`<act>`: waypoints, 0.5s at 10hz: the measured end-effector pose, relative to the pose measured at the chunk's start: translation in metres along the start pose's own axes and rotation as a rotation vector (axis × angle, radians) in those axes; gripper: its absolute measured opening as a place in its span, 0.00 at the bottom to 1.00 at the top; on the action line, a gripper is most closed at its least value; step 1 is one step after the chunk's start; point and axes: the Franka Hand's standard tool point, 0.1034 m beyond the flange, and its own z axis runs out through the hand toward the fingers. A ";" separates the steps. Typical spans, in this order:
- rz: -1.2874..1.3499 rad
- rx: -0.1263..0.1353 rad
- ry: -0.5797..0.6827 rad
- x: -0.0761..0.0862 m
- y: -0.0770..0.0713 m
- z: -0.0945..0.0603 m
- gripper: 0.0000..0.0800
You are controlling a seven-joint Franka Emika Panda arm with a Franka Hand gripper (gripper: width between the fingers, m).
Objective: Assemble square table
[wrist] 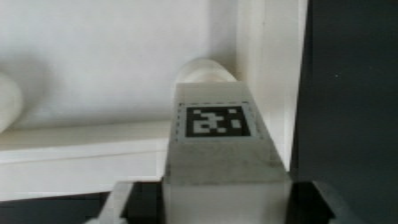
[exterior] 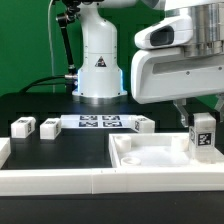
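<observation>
gripper (exterior: 203,118) is seen clamped on the held leg (exterior: 203,137), one jaw pressed to each side. in the wrist view the held leg (wrist: 215,120) fills the gap between the jaws, with its tag turned to the camera. the held leg is kept upright at the exterior view's right, over the far right part of the tabletop (exterior: 150,158) and just inside its raised rim. whether the leg's lower end touches the tabletop cannot be told. the tabletop is laid flat, rim up, on the black table (exterior: 60,150), next to the white border wall (exterior: 50,180) that runs along the front. spare leg 1 (exterior: 22,127) and spare leg 2 (exterior: 48,127) are set near each other on the table at the exterior view's left, not touching. the marker board (exterior: 100,122) is laid between spare leg 2 and spare leg 3 (exterior: 145,124), in front of the robot base (exterior: 98,70). spare leg 3 is placed just behind the tabletop's far rim.
</observation>
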 end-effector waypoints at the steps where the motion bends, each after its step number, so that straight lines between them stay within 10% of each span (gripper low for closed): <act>1: 0.138 0.009 0.014 -0.001 0.002 0.000 0.36; 5: 0.568 0.008 0.018 -0.005 0.001 0.000 0.36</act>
